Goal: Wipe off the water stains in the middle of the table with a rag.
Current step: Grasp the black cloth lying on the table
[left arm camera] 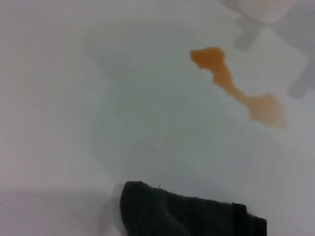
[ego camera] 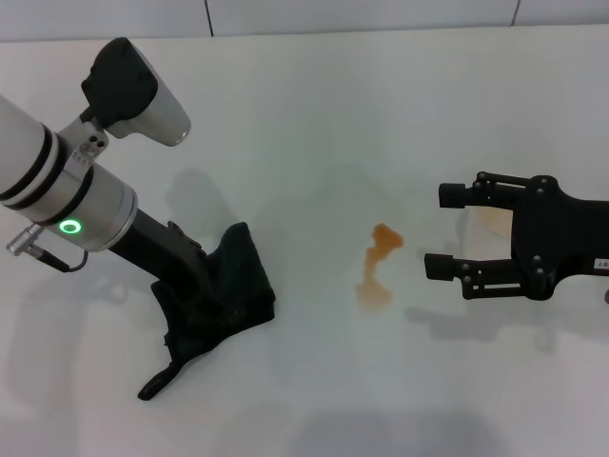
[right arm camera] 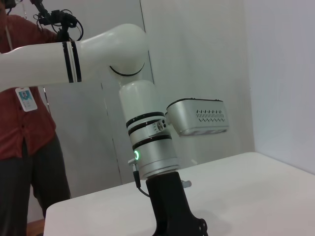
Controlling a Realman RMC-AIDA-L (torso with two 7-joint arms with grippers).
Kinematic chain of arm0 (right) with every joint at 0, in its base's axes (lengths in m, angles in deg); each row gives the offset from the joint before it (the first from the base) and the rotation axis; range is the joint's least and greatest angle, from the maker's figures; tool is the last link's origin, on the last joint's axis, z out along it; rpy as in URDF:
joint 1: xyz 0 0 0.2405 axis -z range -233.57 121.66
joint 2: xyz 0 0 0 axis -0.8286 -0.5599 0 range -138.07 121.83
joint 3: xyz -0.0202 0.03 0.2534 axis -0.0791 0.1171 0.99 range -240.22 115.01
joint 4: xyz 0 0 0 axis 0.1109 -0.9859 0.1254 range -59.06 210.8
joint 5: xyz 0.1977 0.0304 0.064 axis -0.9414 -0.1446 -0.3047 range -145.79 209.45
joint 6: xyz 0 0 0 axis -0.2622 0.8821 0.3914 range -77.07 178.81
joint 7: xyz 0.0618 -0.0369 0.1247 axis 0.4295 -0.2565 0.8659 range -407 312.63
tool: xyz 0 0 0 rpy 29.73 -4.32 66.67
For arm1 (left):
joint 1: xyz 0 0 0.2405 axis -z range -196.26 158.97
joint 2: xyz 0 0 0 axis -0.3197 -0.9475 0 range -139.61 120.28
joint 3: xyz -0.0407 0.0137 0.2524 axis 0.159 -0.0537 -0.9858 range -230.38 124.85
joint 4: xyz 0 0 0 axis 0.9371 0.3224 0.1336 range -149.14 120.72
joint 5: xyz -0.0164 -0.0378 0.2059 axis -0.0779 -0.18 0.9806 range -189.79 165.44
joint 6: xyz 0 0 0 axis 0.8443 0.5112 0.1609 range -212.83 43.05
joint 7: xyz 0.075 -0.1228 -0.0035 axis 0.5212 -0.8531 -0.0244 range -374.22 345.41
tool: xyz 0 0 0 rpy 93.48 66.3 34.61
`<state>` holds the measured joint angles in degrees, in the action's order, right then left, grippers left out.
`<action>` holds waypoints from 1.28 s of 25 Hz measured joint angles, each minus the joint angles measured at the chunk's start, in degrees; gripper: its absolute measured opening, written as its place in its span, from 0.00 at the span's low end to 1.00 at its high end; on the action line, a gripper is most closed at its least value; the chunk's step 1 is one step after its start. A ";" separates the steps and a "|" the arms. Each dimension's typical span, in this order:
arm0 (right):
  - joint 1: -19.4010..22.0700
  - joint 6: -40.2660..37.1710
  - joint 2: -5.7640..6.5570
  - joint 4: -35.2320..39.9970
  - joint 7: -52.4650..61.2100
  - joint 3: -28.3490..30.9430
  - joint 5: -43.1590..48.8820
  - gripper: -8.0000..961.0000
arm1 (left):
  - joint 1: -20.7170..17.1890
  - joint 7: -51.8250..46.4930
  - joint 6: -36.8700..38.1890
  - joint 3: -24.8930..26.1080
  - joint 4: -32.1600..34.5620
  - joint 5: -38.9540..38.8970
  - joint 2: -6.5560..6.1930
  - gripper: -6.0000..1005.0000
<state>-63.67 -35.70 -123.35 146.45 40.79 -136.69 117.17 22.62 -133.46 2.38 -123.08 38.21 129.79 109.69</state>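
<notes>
The water stains (ego camera: 384, 236) are an orange-brown smear of two blobs joined by a thin neck, in the middle of the white table (ego camera: 304, 114); they also show in the left wrist view (left arm camera: 214, 59). The black rag (ego camera: 233, 281) lies bunched on the table to the stain's left, with a thin tail toward me, and its edge shows in the left wrist view (left arm camera: 182, 214). My left gripper (ego camera: 211, 297) is down in the rag's folds and shut on it, with its fingers buried. My right gripper (ego camera: 447, 231) is open and empty, just right of the stain.
A white cup with tan contents stands under the right gripper. Grey seam lines (ego camera: 209, 19) run along the table's far edge. In the right wrist view a person in a red shirt (right arm camera: 24, 123) stands beyond the table, behind my left arm (right arm camera: 147, 147).
</notes>
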 joint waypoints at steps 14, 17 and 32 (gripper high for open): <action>0.09 -0.09 0.00 0.00 0.00 0.00 -0.06 0.87 | -0.19 0.05 -0.41 0.08 0.24 0.32 -0.07 0.50; 0.08 -0.09 0.00 0.00 0.00 0.00 -0.12 0.87 | -0.04 -0.06 -0.42 0.04 0.21 0.38 -0.09 0.48; 0.07 -0.29 0.00 0.00 -0.22 -0.35 -0.88 0.87 | -0.11 -0.40 -0.07 0.09 -0.12 0.50 -0.18 0.43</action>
<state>-63.60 -35.99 -123.35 146.45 40.56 -137.04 116.28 22.51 -133.86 2.32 -122.98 38.08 130.30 109.51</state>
